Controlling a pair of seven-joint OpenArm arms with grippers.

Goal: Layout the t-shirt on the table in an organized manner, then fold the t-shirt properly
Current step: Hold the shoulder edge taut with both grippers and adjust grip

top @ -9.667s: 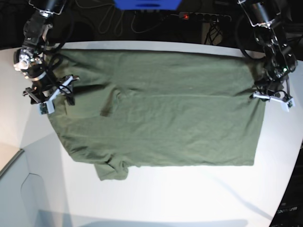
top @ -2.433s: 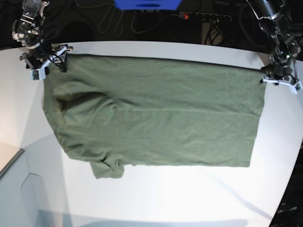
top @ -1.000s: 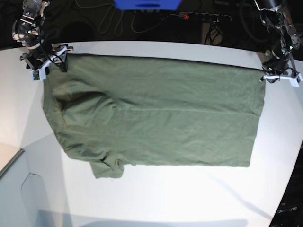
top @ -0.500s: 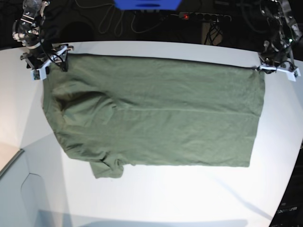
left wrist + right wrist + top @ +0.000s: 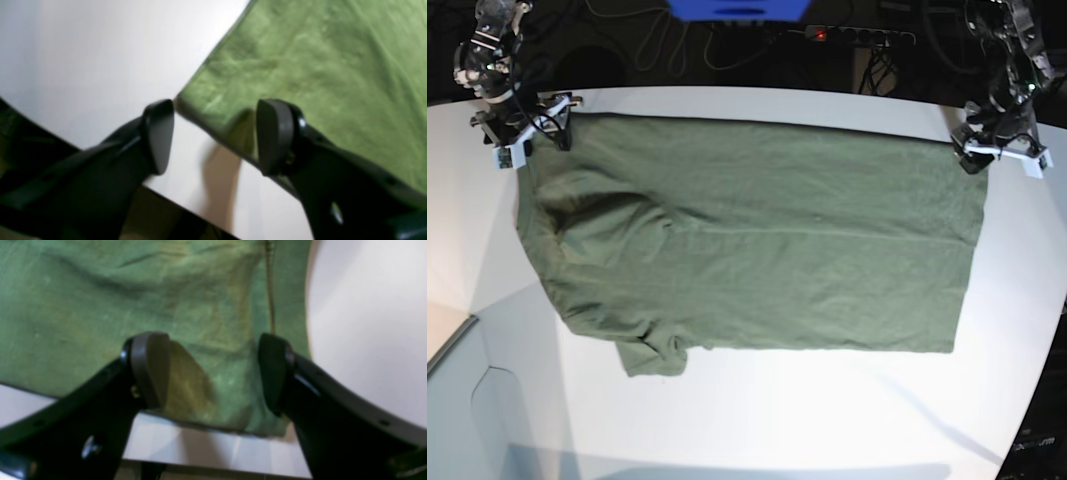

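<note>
From the base view the t-shirt (image 5: 747, 235) lay spread nearly flat across the table (image 5: 827, 410), its far edge running close along the table's far rim, with one sleeve bunched at the near left corner of the cloth. Only that view showed the garment whole.

At its far left corner stood the right gripper (image 5: 527, 125). The right wrist view added what the overhead could not: its jaws were spread wide above the cloth (image 5: 206, 306), straddling a seamed edge and gripping nothing.

At the far right corner sat the left gripper (image 5: 1000, 152). The left wrist view showed its jaws also parted, the shirt's corner (image 5: 300, 66) lying loose on the white surface (image 5: 83, 50) between them, not pinched.

No containers were on the table.
</note>
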